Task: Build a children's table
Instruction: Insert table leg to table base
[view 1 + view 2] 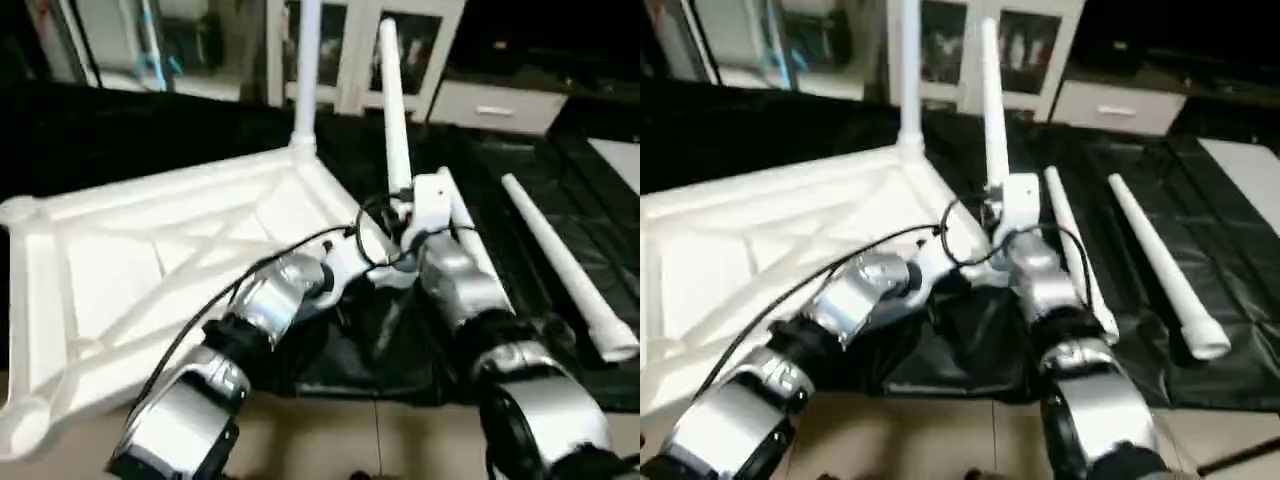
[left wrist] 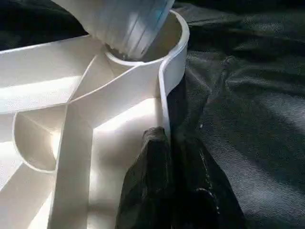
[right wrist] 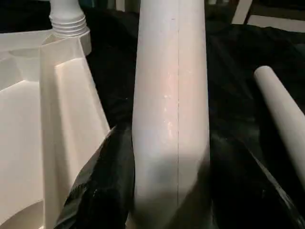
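The white tabletop [image 1: 150, 260] lies upside down on a black sheet, its X ribs facing up. One leg [image 1: 305, 80] stands upright in the far corner socket. A second leg [image 1: 393, 110] rises from the near right corner, and my right gripper [image 3: 167, 143] is shut on its thick lower part, a black finger on each side. In the left wrist view its ribbed end [image 2: 128, 28] sits tilted in the round socket [image 2: 176, 38]. My left gripper [image 2: 169, 143] is shut on the tabletop's thin rim just below that socket.
Two loose legs lie on the black sheet [image 1: 520, 180] to the right: one [image 1: 570, 265] in the open, the other [image 1: 462, 215] partly behind my right forearm. Cabinets and a drawer unit [image 1: 495, 100] stand at the back. Tiled floor [image 1: 370, 440] runs along the near edge.
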Available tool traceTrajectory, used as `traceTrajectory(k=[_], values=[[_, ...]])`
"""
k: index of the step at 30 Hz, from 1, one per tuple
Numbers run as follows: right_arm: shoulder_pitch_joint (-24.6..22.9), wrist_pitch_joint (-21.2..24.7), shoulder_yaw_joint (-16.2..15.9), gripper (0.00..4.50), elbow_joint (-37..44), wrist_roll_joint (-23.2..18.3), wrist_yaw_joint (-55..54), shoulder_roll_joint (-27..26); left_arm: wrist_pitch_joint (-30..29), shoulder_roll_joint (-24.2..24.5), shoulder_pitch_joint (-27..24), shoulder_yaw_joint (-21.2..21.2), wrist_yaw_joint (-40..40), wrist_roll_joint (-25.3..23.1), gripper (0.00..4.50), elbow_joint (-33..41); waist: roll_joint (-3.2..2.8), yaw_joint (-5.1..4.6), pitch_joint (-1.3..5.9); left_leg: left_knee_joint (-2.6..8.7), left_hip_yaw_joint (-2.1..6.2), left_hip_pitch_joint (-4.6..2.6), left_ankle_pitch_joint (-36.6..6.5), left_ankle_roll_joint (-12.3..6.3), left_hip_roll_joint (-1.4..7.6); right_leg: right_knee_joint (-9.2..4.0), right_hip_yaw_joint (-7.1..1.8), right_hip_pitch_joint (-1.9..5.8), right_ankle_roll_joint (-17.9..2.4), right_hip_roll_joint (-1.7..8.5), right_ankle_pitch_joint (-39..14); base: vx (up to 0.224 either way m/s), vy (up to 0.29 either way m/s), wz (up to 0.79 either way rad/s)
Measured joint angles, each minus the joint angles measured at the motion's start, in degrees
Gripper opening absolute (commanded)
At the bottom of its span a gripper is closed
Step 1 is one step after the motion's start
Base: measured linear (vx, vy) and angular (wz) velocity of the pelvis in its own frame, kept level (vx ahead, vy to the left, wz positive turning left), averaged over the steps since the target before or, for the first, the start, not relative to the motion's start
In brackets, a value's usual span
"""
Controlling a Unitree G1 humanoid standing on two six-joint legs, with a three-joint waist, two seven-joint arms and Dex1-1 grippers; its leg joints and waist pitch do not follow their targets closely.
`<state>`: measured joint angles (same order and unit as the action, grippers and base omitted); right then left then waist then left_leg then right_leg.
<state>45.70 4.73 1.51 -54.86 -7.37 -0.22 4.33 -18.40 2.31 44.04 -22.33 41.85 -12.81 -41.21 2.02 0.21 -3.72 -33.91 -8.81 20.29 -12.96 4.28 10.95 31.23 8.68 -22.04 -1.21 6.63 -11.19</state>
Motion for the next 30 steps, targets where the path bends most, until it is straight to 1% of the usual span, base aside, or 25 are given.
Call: traceTrajectory(k=[2, 3, 5, 6, 7, 8, 9, 11, 12, 14, 16, 19, 20, 21, 22, 24, 25, 26, 28, 29, 30], values=[[0.0, -1.7, 0.8, 1.83, -0.2, -0.1, 0.7, -0.4, 1.6, 1.5, 0.0, -0.4, 0.1, -0.4, 0.0, 0.0, -0.09, -0.01, -0.06, -0.01, -0.02, 0.02, 0.0, 0.0, 0.0, -0.01, -0.03, -0.04, 0.0, 0.0, 0.0, 0.0, 0.0, 0.0], [0.0, -2.4, 1.4, 1.83, -0.2, -0.8, 1.6, -0.6, 2.9, 2.2, 0.0, -0.7, 0.3, -0.5, 0.0, 0.0, -0.17, 0.0, -0.12, -0.01, -0.06, 0.09, 0.0, 0.0, 0.0, 0.0, -0.08, -0.12, 0.0, 0.0, 0.0, 0.0, 0.0, 0.0], [-0.2, -3.2, 3.0, 1.83, 0.8, -3.3, 4.2, -0.9, 7.8, 4.9, 0.0, -1.6, 1.2, -1.0, 0.0, 0.0, -0.21, 0.08, -0.16, -0.01, -0.39, 0.36, 0.1, -0.08, 0.0, 0.02, -0.4, -0.54, -0.6, 0.01, 1.2, 0.0, 0.0, 0.0], [-0.5, -3.2, 3.5, 1.83, 2.0, -4.4, 5.6, -0.9, 10.2, 6.3, 0.0, -1.9, 1.9, -1.1, 0.0, 0.0, -0.2, 0.14, -0.16, -0.02, -0.58, 0.6, 0.5, -0.25, 0.02, 0.08, -0.61, -0.89, -0.7, 0.01, 2.1, 0.0, 0.0, 0.0], [-0.5, -3.4, 4.1, 1.83, 3.1, -5.6, 6.9, -0.9, 12.8, 7.5, 0.1, -2.0, 2.8, -1.2, 0.0, 0.0, -0.2, 0.19, -0.16, -0.02, -0.88, 0.81, 1.8, -0.31, 0.05, 0.44, -1.06, -1.37, -0.5, 0.01, 3.7, 0.0, 0.0, 0.0], [-0.5, -3.7, 4.5, 1.83, 3.8, -6.1, 7.3, -0.9, 14.1, 7.9, 0.0, -2.2, 3.2, -1.2, 0.0, 0.0, -0.11, 0.33, -0.17, -0.17, -1.11, 0.82, 1.8, -0.34, 0.01, 1.05, -1.63, -1.69, -0.5, -0.01, 4.1, 0.0, 0.0, 0.0], [-0.7, -3.7, 4.9, 1.83, 5.3, -6.8, 8.1, -0.8, 15.9, 8.8, 0.1, -2.3, 3.7, -1.7, 0.0, -0.2, -0.21, 0.49, -0.18, -0.1, -1.16, 0.83, 1.8, -0.32, 0.04, 1.23, -1.82, -1.78, -0.1, -0.06, 3.9, 0.071, -0.043, 0.07], [-1.6, -3.5, 5.9, 1.83, 11.7, -9.1, 10.8, 0.3, 22.6, 10.7, 1.1, -3.4, 5.3, -2.1, 0.0, -1.9, -0.36, 1.6, -0.22, 0.38, -1.4, 1.01, 1.8, -0.31, 0.12, 1.42, -2.06, -2.35, 0.1, -0.22, 3.6, 0.076, -0.039, 0.05], [-2.0, -3.3, 6.3, 1.83, 14.6, -10.0, 11.9, 1.2, 24.5, 11.3, 1.4, -3.5, 5.8, -2.0, 0.0, -2.6, -0.38, 1.88, -0.22, 0.37, -1.42, 1.08, 1.9, -0.32, 0.15, 1.72, -2.11, -2.57, 0.0, -0.25, 3.4, 0.072, -0.028, -0.02], [-2.5, -2.7, 7.3, 1.83, 20.3, -11.5, 14.0, 3.1, 27.3, 13.2, 2.1, -3.5, 6.5, -2.1, 0.0, -4.0, -0.37, 2.0, -0.2, 0.4, -1.54, 1.08, 2.0, -0.69, 0.15, 2.27, -2.4, -2.95, 0.0, -0.34, 3.0, 0.065, -0.025, -0.02], [-4.0, -1.9, 8.0, 1.83, 24.7, -12.9, 15.6, 4.2, 28.3, 14.4, 2.6, -3.5, 7.4, -2.1, 0.0, -4.8, -0.4, 2.02, -0.18, 0.45, -1.64, 1.02, 1.9, -0.75, 0.2, 2.37, -2.43, -3.01, -0.1, -0.36, 2.9, 0.0, 0.0, 0.0], [-9.4, 2.6, 8.0, 1.83, 33.4, -15.8, 19.6, 6.2, 28.7, 15.0, 2.7, -3.1, 7.9, -2.0, 0.0, -5.1, -0.44, 1.76, -0.18, 0.5, -2.0, 0.77, 1.9, -0.76, 0.25, 2.4, -2.7, -3.0, -0.2, -0.39, 2.8, 0.0, 0.0, 0.0], [-10.6, 3.8, 8.0, 1.83, 35.1, -16.5, 20.2, 6.4, 28.5, 15.0, 2.7, -2.7, 7.9, -1.9, 0.3, -5.3, -0.46, 1.7, -0.19, 0.47, -2.12, 0.74, 1.9, -0.75, 0.28, 2.41, -2.81, -3.01, -0.2, -0.42, 2.9, 0.0, 0.0, 0.0], [-11.9, 4.7, 7.8, 1.83, 37.0, -17.0, 20.8, 6.8, 28.3, 14.9, 2.5, -2.4, 7.9, -1.8, 0.3, -5.4, -0.5, 1.67, -0.22, 0.42, -2.2, 0.7, 1.9, -0.73, 0.28, 2.5, -2.9, -3.02, -0.2, -0.42, 2.9, 0.0, 0.0, 0.0], [-12.8, 5.6, 7.6, 1.83, 38.6, -17.4, 21.3, 7.2, 27.8, 14.8, 2.2, -1.9, 8.0, -1.3, 0.59, -5.4, -0.57, 1.66, -0.25, 0.35, -2.34, 0.64, 1.7, -0.42, 0.28, 2.6, -3.05, -3.01, -0.2, -0.42, 2.9, 0.0, 0.0, 0.0], [-14.6, 6.7, 7.5, 1.83, 41.9, -18.0, 22.1, 7.8, 26.4, 14.4, 1.0, -0.6, 8.8, 0.4, 0.64, -4.8, -0.66, 1.8, -0.23, 0.31, -2.42, 0.53, 1.7, -0.33, 0.27, 2.7, -3.18, -2.98, -0.2, -0.42, 2.9, 0.0, 0.0, 0.0], [-15.0, 7.5, 7.5, 1.83, 43.3, -18.4, 22.1, 7.9, 25.7, 14.4, 0.4, 0.0, 9.4, 1.5, 0.88, -4.4, -0.67, 1.83, -0.23, 0.28, -2.43, 0.45, 1.7, -0.28, 0.27, 2.77, -3.2, -3.0, -0.1, -0.42, 2.9, 0.0, 0.0, 0.0], [-16.2, 8.3, 7.4, 1.83, 45.7, -19.2, 22.4, 8.3, 24.9, 14.5, -0.7, 1.0, 10.4, 3.1, 0.88, -2.7, -0.7, 2.02, -0.24, 0.31, -2.43, 0.45, 1.7, -0.26, 0.27, 2.76, -3.2, -3.0, -0.1, -0.42, 2.9, 0.0, 0.0, 0.0], [-18.3, 9.4, 7.3, 1.83, 48.8, -20.0, 23.2, 9.0, 24.0, 15.2, -2.1, 2.3, 12.5, 6.0, 1.11, 0.0, -0.72, 2.47, -0.25, 0.3, -2.44, 0.42, 1.7, -0.26, 0.28, 2.8, -3.21, -2.98, -0.1, -0.42, 2.9, 0.0, 0.0, 0.0], [-18.8, 10.2, 7.2, 1.83, 49.5, -20.2, 23.3, 9.2, 23.4, 15.3, -2.3, 3.3, 13.1, 7.3, 1.11, 0.9, -0.73, 2.58, -0.26, 0.28, -2.45, 0.43, 1.7, -0.26, 0.28, 2.8, -3.22, -3.0, -0.1, -0.42, 2.9, 0.0, 0.0, 0.0], [-19.1, 10.5, 7.0, 1.83, 50.0, -20.3, 23.6, 9.2, 23.2, 15.4, -2.4, 4.2, 13.3, 8.3, 1.22, 1.8, -0.78, 2.68, -0.26, 0.26, -2.45, 0.44, 1.7, -0.26, 0.27, 2.81, -3.23, -3.0, -0.1, -0.42, 2.9, 0.0, 0.0, 0.0]])
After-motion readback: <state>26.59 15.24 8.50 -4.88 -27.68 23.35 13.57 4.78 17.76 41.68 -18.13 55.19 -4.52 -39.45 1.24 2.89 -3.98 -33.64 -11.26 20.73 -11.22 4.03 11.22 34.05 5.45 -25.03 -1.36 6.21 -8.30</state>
